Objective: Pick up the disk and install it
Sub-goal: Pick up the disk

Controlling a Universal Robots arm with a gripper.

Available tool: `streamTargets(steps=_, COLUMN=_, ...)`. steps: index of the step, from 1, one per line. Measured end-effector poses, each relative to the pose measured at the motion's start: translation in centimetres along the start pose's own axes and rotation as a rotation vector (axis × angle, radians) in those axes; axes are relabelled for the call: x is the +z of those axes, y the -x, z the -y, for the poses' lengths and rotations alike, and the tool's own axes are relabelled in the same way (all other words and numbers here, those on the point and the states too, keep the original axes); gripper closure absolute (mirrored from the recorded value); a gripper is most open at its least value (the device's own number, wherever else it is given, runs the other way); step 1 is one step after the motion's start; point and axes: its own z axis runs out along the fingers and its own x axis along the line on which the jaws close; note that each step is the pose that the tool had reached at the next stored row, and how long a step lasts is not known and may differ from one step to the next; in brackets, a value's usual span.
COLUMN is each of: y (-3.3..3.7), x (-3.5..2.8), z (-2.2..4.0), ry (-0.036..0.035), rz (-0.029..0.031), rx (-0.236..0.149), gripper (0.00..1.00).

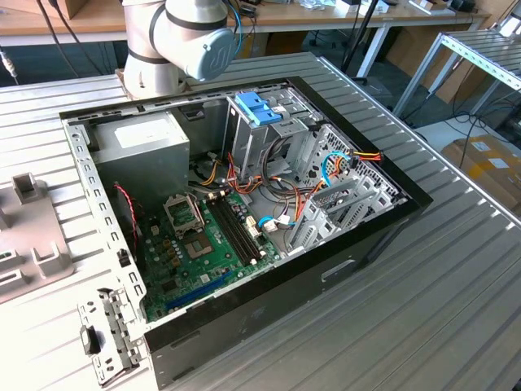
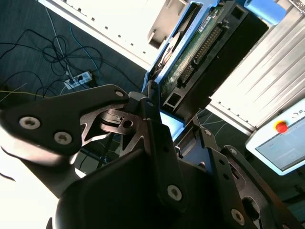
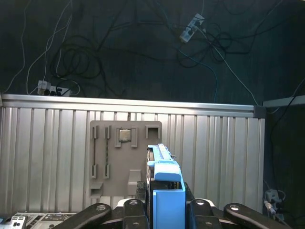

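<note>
In the first wrist view, the disk (image 3: 167, 188) is clamped edge-on by the gripper (image 3: 167, 212), seen just beside the table's (image 3: 47, 157) grey plate (image 3: 109, 162).

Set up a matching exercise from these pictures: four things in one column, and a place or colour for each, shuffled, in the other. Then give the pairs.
Things
1. disk
2. circuit board
3. grey box with a white label
4. round button

Descriptions
a. green, lying flat inside the open computer case
b. red, on a pale panel
c. blue frame, clamped in the gripper
d. in a corner of the case, near the arm's base

Pairs: 1-c, 2-a, 3-d, 4-b
</note>
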Motion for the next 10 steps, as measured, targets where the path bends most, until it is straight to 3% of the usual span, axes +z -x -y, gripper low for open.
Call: streamTargets(steps=10, y=-0.05, x=-0.02, z=0.59, ry=0.0000, rz=0.0000, rx=0.000, gripper=0.63)
